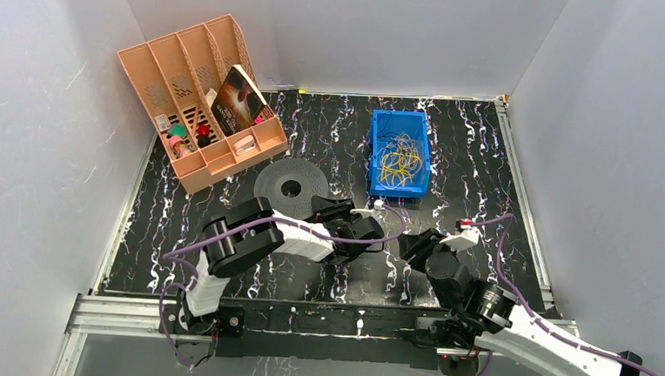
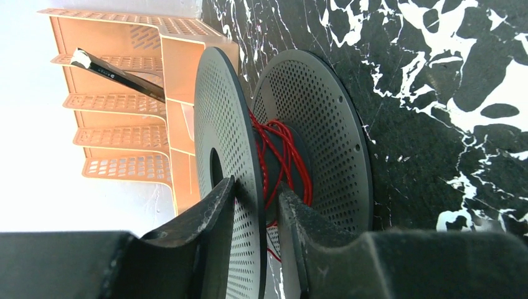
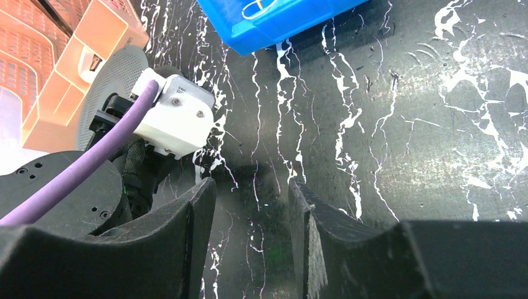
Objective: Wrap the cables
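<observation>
The black perforated spool (image 1: 291,185) lies flat on the marbled mat, behind the arms. The cables (image 2: 283,156), thin red strands, are wound loosely round its hub between the two flanges. My left gripper (image 2: 256,193) straddles the near flange (image 2: 227,124): one finger (image 2: 215,205) lies against its outer face, the other finger (image 2: 296,212) reaches into the gap beside the red strands, a narrow slit away from the flange. In the top view the left gripper (image 1: 321,206) sits at the spool's near right rim. My right gripper (image 3: 252,187) hangs open over bare mat, nothing between its fingers, just right of the left wrist (image 3: 177,112).
A blue bin (image 1: 399,153) holding thin yellow wires stands behind the right arm. An orange desk organizer (image 1: 199,101) with a book (image 1: 238,99) and small items stands at the back left, close behind the spool. Grey walls enclose the mat.
</observation>
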Controlling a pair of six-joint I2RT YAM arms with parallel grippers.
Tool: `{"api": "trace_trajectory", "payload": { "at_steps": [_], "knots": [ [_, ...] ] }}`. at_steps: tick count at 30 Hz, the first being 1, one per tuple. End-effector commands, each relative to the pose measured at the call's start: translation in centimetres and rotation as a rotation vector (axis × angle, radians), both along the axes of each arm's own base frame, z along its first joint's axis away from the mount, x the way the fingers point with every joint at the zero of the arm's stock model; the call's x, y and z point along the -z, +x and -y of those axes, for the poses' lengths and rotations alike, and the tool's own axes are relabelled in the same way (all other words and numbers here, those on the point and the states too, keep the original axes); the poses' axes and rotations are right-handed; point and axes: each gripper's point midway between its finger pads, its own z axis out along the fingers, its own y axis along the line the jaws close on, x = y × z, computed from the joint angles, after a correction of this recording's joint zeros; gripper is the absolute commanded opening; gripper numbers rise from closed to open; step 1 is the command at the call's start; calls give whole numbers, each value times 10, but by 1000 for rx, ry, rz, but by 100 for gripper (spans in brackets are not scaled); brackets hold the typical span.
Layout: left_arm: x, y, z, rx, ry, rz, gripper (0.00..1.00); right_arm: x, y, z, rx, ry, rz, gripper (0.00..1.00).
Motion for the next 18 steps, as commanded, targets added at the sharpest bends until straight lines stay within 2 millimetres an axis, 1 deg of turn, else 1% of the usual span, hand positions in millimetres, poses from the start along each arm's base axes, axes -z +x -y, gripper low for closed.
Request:
{"api": "trace_trajectory", "payload": {
  "at_steps": [1,3,6,11,18],
  "knots": [
    [20,-6,-7,-16,-9,-35,30,-7,3,0,20,21,13,55],
    [23,-7,-8,-16,-13,-38,36,-7,3,0,20,24,13,55],
    [27,-8,-10,-21,-17,-43,42,-7,3,0,20,22,13,55],
    [28,-9,-11,-28,-29,-44,47,-5,3,0,18,20,10,56],
    [23,-10,-6,-28,-64,-34,55,-5,2,-1,15,20,7,56]
  ]
}}
